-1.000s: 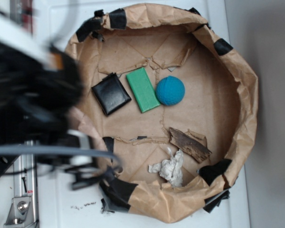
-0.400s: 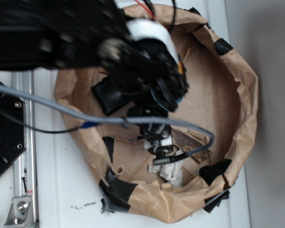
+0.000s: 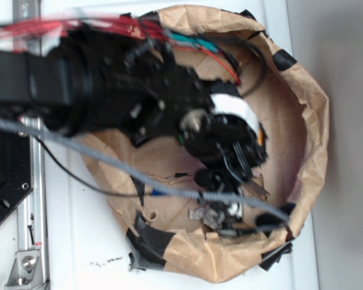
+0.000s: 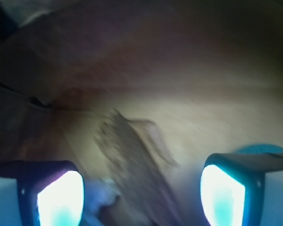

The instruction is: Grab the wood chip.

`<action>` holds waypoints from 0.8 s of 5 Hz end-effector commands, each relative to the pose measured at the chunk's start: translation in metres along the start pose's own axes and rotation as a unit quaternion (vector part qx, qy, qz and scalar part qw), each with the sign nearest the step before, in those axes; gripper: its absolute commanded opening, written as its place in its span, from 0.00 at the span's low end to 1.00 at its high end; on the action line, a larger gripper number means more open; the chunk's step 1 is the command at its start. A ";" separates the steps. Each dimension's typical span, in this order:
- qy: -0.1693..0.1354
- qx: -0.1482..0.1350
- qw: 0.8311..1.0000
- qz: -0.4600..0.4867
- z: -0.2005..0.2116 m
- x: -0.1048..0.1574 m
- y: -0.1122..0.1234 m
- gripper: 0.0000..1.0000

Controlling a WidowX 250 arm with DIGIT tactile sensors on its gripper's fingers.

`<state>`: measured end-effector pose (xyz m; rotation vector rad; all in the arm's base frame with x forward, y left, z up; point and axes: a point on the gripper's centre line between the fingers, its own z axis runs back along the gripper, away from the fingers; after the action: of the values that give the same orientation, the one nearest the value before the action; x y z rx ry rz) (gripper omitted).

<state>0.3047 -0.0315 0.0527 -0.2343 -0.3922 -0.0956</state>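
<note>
The wood chip (image 4: 132, 160) is a blurred, dark brown, jagged strip lying on the brown paper floor, running between my two fingers in the wrist view. In the exterior view only its right end (image 3: 258, 190) shows under the arm. My gripper (image 4: 141, 197) is open, with its left and right fingertips wide apart above the chip. In the exterior view the gripper (image 3: 230, 216) hovers low over the lower right of the paper basin, partly hidden by cables.
A crumpled whitish paper wad (image 3: 201, 214) lies just beside the chip, and it also shows in the wrist view (image 4: 101, 197). The blue ball's edge (image 4: 269, 149) peeks behind the right finger. The crumpled paper wall (image 3: 311, 121) rings the area. The arm hides the green block and the black pad.
The arm has swung from the left edge over the basin and down to the right. The gripper now sits over the wood chip, covering the block, pad and ball.
</note>
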 end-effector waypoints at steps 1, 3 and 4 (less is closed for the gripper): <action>0.018 0.005 0.999 -0.034 -0.032 0.008 -0.024 1.00; 0.066 0.057 0.995 -0.045 -0.056 -0.025 -0.012 0.00; 0.060 0.078 0.995 -0.026 -0.034 -0.021 -0.003 0.00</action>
<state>0.3048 -0.0394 0.0179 -0.0638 -0.3096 -0.1684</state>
